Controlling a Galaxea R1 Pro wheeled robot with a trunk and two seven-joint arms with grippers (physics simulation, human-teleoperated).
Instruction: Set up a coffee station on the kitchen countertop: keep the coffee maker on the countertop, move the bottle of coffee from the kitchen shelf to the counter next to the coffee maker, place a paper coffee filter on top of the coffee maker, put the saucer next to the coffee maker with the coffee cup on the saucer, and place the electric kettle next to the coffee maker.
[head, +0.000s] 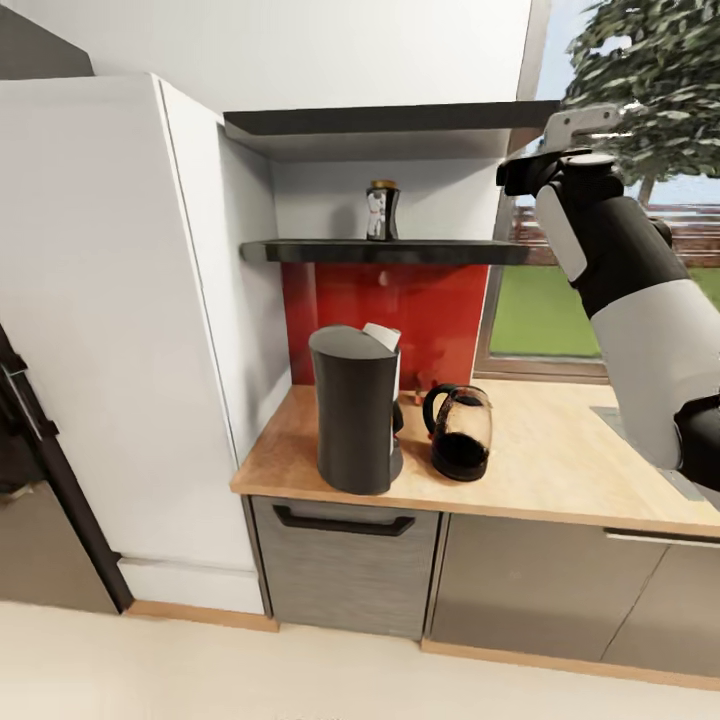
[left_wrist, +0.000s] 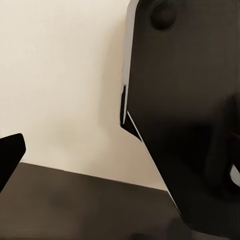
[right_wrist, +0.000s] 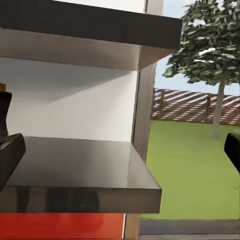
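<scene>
The dark grey coffee maker (head: 355, 410) stands on the wooden countertop (head: 560, 455) near its left end, with a pale piece (head: 383, 336) at its top. A glass jug with a black handle and dark base (head: 460, 432) sits just right of it. The bottle of coffee (head: 381, 210) stands on the dark shelf (head: 400, 251) above; its edge (right_wrist: 4, 112) shows in the right wrist view. My right gripper (head: 580, 123) is raised at shelf height, to the right of the bottle and apart from it, open (right_wrist: 121, 152) and holding nothing. My left gripper (left_wrist: 120, 155) hangs low beside a dark body, one fingertip (left_wrist: 10, 155) showing.
A tall white cabinet (head: 100, 330) walls off the counter's left side. A second shelf (head: 390, 120) sits above the bottle. A red backsplash (head: 400, 310) and a window (head: 545, 310) lie behind the counter. Drawers (head: 345, 565) are below.
</scene>
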